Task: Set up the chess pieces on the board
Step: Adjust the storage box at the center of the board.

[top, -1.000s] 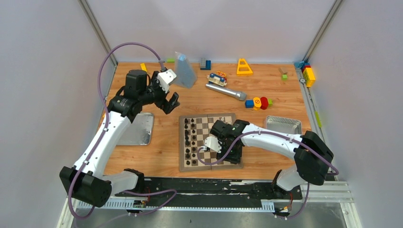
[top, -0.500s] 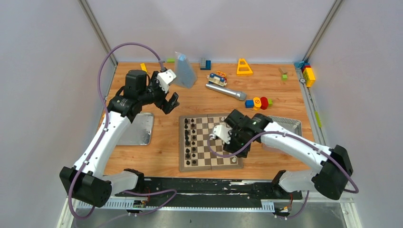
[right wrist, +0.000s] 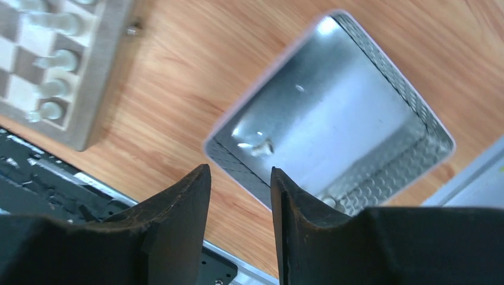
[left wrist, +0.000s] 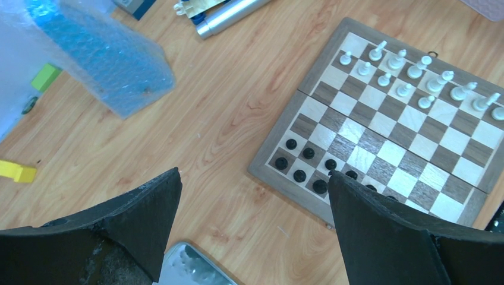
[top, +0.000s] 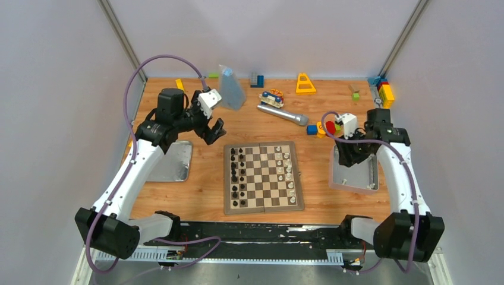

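The right tool (right wrist: 239, 171) hangs over the near corner of a shiny metal tin (right wrist: 356, 107), its two fingers a narrow gap apart with nothing between them. The tin sits on the wooden tabletop (top: 202, 193) just right of the board (top: 261, 178), apart from it. The left tool (left wrist: 252, 175) is spread wide and empty, above the wood by the board's far left corner. On the board, white pieces (top: 286, 169) stand along the right side and black pieces (top: 236, 175) along the left. A flat metal lid (top: 172, 161) lies left of the board, partly under the left arm. Toy blocks (top: 325, 127), a silver tube (top: 282, 113) and a blue bubble-wrapped packet (top: 230, 89) lie toward the far edge. Plain pale walls (top: 267, 35) close in three sides
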Tool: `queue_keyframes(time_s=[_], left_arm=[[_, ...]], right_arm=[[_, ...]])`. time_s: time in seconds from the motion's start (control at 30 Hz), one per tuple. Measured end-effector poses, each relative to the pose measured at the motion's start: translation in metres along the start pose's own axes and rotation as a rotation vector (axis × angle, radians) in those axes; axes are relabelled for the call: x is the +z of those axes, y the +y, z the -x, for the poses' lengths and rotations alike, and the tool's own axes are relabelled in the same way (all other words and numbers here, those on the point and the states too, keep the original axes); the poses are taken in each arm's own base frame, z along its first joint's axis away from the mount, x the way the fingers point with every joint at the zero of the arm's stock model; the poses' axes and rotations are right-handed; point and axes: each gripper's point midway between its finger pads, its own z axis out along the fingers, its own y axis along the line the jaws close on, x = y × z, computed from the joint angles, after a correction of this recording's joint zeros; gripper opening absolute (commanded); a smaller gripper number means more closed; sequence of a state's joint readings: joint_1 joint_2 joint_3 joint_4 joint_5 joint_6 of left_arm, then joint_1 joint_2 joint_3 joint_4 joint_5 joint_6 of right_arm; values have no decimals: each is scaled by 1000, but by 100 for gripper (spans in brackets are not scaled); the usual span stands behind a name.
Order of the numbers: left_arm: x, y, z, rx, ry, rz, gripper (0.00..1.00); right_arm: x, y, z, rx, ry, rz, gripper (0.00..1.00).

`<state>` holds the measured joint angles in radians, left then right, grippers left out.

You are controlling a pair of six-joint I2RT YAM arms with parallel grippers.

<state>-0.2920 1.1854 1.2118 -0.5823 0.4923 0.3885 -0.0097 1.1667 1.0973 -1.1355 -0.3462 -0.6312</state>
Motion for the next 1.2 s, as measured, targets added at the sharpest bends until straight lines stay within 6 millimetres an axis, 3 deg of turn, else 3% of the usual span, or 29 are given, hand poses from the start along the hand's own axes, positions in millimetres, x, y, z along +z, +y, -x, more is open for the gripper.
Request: queue_keyframes(time_s=[0.13,0.3,0.47,0.7,0.87,1.2], left_arm=[[3,-9,-2,4,-6,-54,100],[12,-16,-6,-2,-6,-114,100],[17,-21,-13,-17,5,-146,100],[20,-23,-17,-19,4,-158,100],[22,-22,-19,-18,2,-156,100],[23,-21,-17,-11,-7,-151,100]], right_arm=[[13,-38,-26,110,55,-50,33],[50,-40,-60,132,175,12,24],[69,-38,-69,144,209,42,21],[106,-59,-60,203,206,38,16],[131,-90,-35,261,151,-3,14],[137,-140,1,450,3,-124,10]])
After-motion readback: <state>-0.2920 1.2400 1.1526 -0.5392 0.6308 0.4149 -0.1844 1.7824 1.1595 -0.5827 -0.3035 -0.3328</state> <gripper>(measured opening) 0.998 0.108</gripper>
